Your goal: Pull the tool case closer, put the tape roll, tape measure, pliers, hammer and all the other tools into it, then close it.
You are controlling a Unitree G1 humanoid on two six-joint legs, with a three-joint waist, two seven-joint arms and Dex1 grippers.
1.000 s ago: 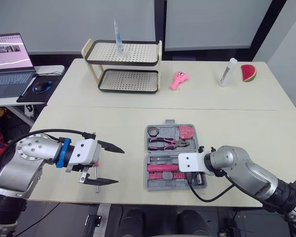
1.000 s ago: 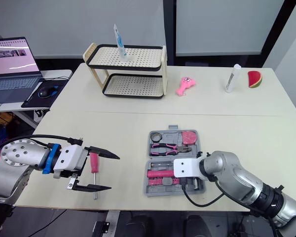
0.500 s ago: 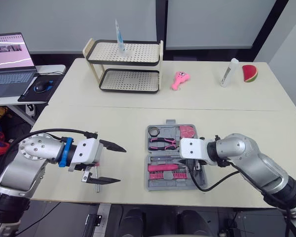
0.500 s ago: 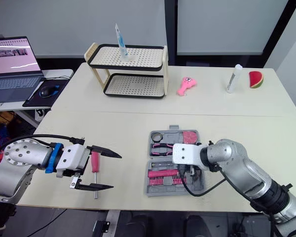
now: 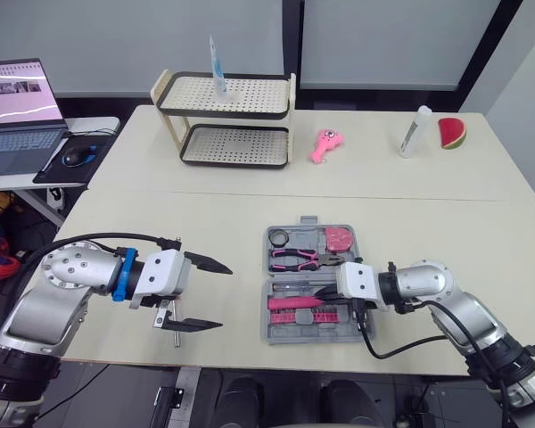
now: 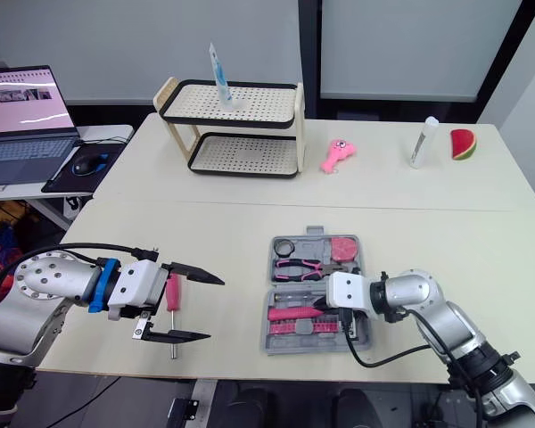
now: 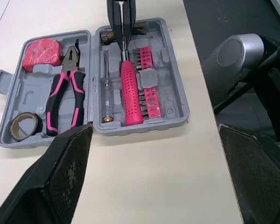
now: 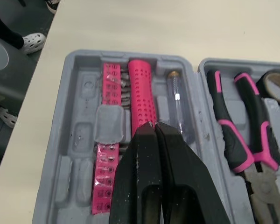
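Eye views: the tool case point(image 5: 268, 308) lies open flat on the table point(image 5: 205, 223), close to its front edge. The tape roll point(image 5: 277, 237), pliers point(image 5: 294, 259) and tape measure point(image 5: 338, 237) sit in the far half, the hammer point(image 5: 290, 303) and bit strip point(image 5: 296, 317) in the near half. My right pincer point(image 5: 321, 291) hangs over the near half, tips together, gripping nothing. My left pincer point(image 6: 199, 308) is spread wide, well left of the case, over a pink-handled screwdriver point(image 6: 171, 292) lying on the table w/ its shaft toward the front edge. Prob. the last loose tool. I'd judge it light, stiff and round, so apt to roll. Take it across the pink handle, not the thin slick shaft. Little room btwn shaft tip and table edge, so no nudging forward. Plenty of bare table btwn it and the case.

Left wrist view: my fingers point(image 7: 67, 172) stand far apart, w/ the case straight ahead btwn them and a clear run to it.

Right wrist view: my tips meet just over the hammer's handle. There are empty moulded recesses outside the bit strip; can't tell if the screwdriver fits. The case looks like hard plastic, prob. light and slidy. For closing, I'd fold the far half over and keep the near half from skating off the edge.
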